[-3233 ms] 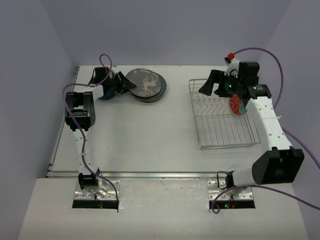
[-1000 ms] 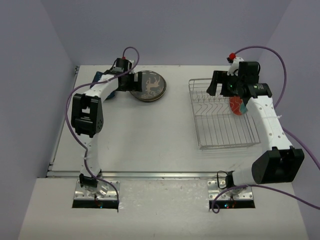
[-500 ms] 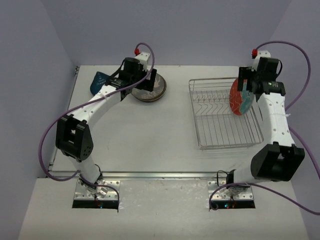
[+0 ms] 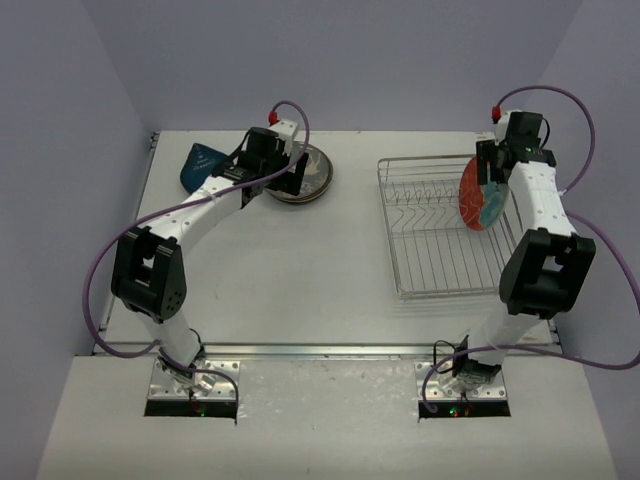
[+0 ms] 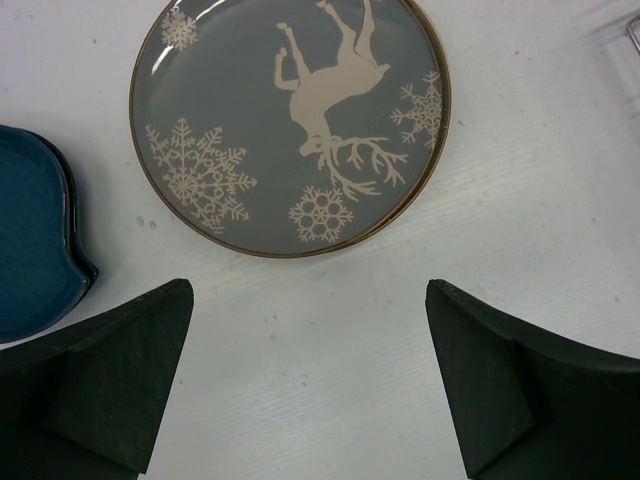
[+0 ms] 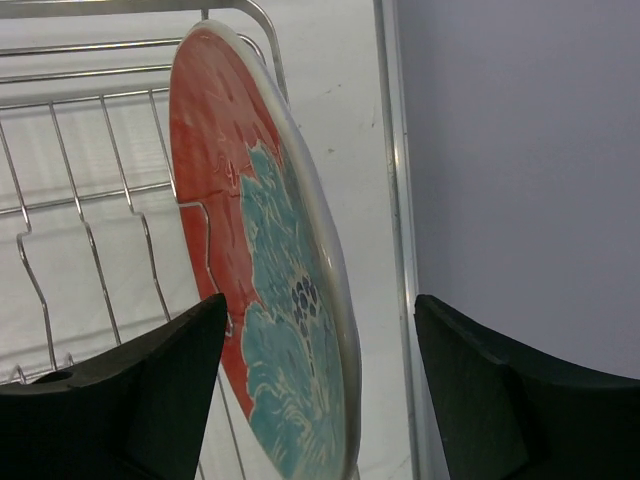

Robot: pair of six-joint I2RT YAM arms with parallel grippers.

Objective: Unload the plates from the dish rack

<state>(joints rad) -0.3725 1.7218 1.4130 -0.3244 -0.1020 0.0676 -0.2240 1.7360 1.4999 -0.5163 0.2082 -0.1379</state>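
Observation:
One red-rimmed plate [image 4: 477,197] with a teal floral centre [image 6: 280,300] stands on edge at the right end of the silver wire dish rack [image 4: 440,262]. My right gripper [image 4: 498,172] hangs over that plate's top edge. Its jaws straddle the rim [image 6: 318,385] with a gap on each side, so it is open. A grey plate with a pale deer and snowflakes [image 5: 290,120] tops a stack [image 4: 300,172] on the table at the back left. Just short of that stack, my left gripper [image 5: 310,375] is wide open above bare table.
A dark blue scalloped dish [image 4: 200,163] lies left of the plate stack, and its edge [image 5: 35,250] is close to my left finger. The rack's right side wire [image 6: 392,200] runs close to the purple side wall [image 6: 520,180]. The rack's tines [image 4: 420,215] stand left of the red plate.
The right gripper has swung from the rack's back left to over the red plate's edge, and its jaws have narrowed. The left gripper has risen and opened wide by the plate stack.

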